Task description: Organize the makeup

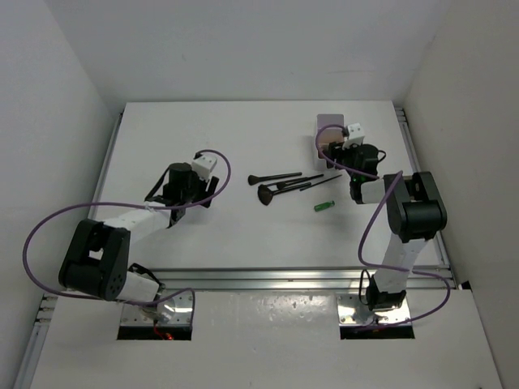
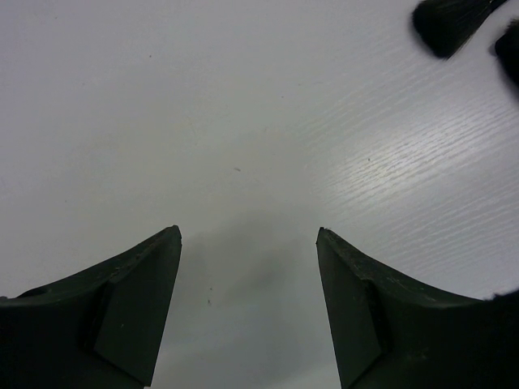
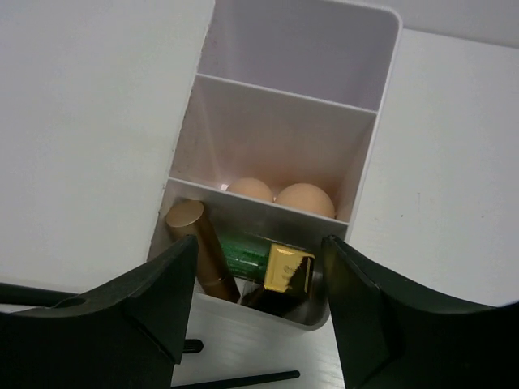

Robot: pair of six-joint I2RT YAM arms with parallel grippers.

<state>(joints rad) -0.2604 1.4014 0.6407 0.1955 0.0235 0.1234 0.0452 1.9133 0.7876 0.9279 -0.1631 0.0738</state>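
progress: partway | we see sponges (image 3: 280,197) and tubes (image 3: 200,243) in box (image 1: 328,123), upper right | left to do: brushes (image 1: 265,193), green tube (image 1: 324,206), mid-tabletop | left end effector (image 2: 247,235) apart, empty; right end effector (image 3: 259,243) apart over box

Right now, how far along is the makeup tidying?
Done: two peach sponges sit in the middle compartment of the box, and a gold-brown tube and a green tube lie in its end compartment. In hand: nothing; the right gripper hangs open above that compartment, and the left gripper is open over bare table. Left: the black brushes and a loose green tube.
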